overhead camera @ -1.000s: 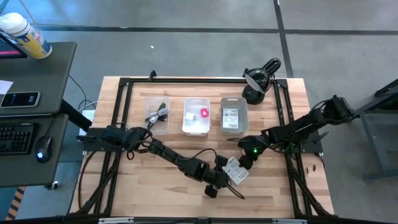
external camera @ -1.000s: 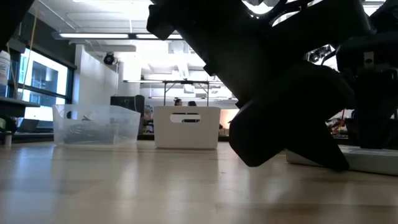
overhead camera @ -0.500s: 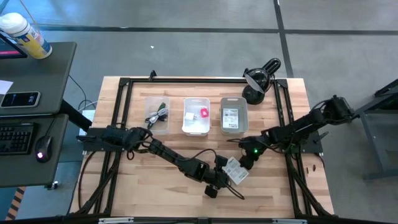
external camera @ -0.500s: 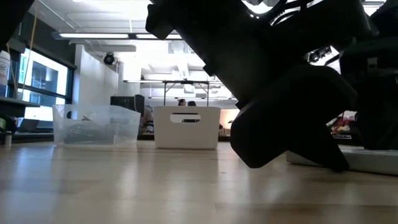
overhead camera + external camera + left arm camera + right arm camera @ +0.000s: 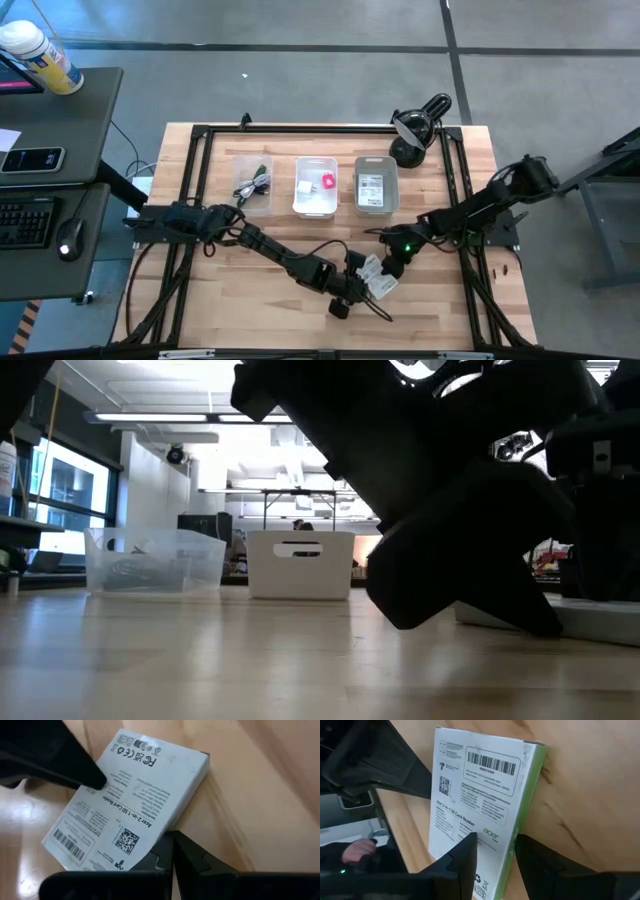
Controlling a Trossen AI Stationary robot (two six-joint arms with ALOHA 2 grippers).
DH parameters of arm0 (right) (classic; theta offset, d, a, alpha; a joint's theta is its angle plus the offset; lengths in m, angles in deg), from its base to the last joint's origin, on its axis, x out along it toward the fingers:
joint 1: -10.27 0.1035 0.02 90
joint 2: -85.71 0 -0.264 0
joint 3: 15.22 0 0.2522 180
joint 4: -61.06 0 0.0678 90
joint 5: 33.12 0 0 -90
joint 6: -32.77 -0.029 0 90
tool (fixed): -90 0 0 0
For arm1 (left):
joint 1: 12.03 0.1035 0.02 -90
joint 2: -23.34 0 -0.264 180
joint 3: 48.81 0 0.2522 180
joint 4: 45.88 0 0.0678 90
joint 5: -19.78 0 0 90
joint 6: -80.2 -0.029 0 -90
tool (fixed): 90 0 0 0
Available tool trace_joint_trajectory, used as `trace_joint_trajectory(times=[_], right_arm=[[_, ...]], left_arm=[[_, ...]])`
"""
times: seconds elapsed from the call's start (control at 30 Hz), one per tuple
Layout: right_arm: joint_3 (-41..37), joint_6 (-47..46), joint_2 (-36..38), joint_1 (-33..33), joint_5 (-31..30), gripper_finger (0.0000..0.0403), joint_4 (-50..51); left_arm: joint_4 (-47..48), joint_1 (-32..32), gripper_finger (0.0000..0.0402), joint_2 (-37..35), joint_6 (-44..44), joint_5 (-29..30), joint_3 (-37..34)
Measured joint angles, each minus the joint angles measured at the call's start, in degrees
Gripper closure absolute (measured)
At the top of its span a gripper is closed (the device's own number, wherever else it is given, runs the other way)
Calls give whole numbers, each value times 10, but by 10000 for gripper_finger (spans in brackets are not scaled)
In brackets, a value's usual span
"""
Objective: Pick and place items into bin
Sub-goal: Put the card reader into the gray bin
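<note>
the white card-reader box point(image 5: 376, 275) is lying flat on the wooden table point(image 5: 230, 310), near its front middle and well short of the 3 bins point(image 5: 375, 186). the right gripper point(image 5: 495, 851) is straddling one edge of it with jaws part open and not yet clamping, so it is probably best seated deeper and squared before closing. the left gripper point(image 5: 172, 851) is touching another edge, jaws fully shut and empty, probably bracing the box against sliding.

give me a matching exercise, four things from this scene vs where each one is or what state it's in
Things:
1. black cable
2. tiny pink piece
3. white packet
4. left gripper

Places or states:
A. in the middle white bin
B. on the table between both grippers
C. shut, beside the packet
D. in the clear left bin

Pairs: 1-D, 2-A, 3-B, 4-C
</note>
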Motion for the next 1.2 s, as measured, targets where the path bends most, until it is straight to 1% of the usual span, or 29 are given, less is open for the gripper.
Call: trace_joint_trajectory(times=[0.5, 0.73, 0.87, 0.97, 1.07, 1.2], right_arm=[[-3, -12, -9, -3, 32, 275, -58], [-3, -10, 26, -3, 50, 275, -65], [-2, -10, 33, -2, 61, 275, -68], [0, -8, 34, -2, 82, 275, -80], [7, -4, 34, -1, 80, 275, -127], [4, -5, 35, -2, 74, 275, -118]], left_arm=[[1, -1, 401, 0, 6, 0, 0], [7, -2, 401, -1, 10, -2, 0], [7, -2, 401, -1, 11, -1, 0], [8, -2, 401, -1, 15, 1, 0], [4, 4, 401, 1, 26, 7, 0], [3, 8, 401, 1, 26, 12, 0]])
